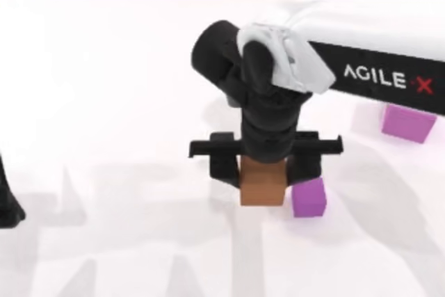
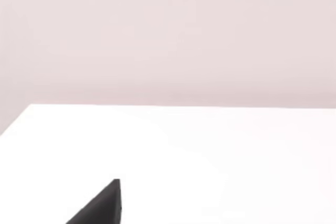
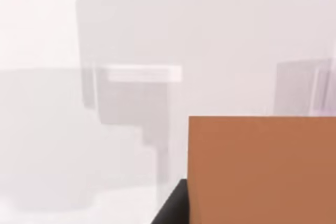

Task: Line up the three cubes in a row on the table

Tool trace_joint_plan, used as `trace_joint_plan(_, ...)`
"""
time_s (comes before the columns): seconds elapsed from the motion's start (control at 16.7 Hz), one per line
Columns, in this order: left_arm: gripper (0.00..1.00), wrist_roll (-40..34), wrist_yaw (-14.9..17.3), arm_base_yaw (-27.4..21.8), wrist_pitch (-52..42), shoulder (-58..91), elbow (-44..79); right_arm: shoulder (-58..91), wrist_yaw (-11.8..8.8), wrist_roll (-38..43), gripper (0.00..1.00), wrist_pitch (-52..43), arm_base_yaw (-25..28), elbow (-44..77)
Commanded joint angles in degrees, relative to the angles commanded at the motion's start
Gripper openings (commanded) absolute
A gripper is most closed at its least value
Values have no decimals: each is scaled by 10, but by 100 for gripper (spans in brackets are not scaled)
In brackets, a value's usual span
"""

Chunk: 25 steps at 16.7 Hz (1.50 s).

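My right gripper (image 1: 265, 172) hangs over the middle of the table (image 1: 104, 102), shut on the brown-orange cube (image 1: 262, 181), with a black finger pressed on each side. In the right wrist view that cube (image 3: 262, 171) fills the corner, with one finger (image 3: 173, 208) against its side. The small magenta-purple cube (image 1: 309, 198) sits just right of the brown-orange one, close to the gripper's right finger. At the right, the larger magenta-purple cube (image 1: 407, 122) lies partly hidden under the right arm. My left arm (image 1: 8, 206) is parked at the left edge. One of its fingertips (image 2: 102, 207) shows over bare table.
The right arm's white and black forearm (image 1: 375, 74) reaches in from the right edge above the table. Grey shadows of the arms lie across the glossy white surface.
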Motion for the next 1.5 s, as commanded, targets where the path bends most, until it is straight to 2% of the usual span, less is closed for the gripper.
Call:
trace_joint_plan(0.24,100,0,0,0,0,0,0,18,0,1,0,73,2,-52)
trace_joint_plan(0.48,100,0,0,0,0,0,0,20,0,1,0,77,3,-56)
trace_joint_plan(1.26,100,0,0,0,0,0,0,20,0,1,98,77,3,-56)
trace_joint_plan(1.5,100,0,0,0,0,0,0,20,0,1,100,77,3,-56)
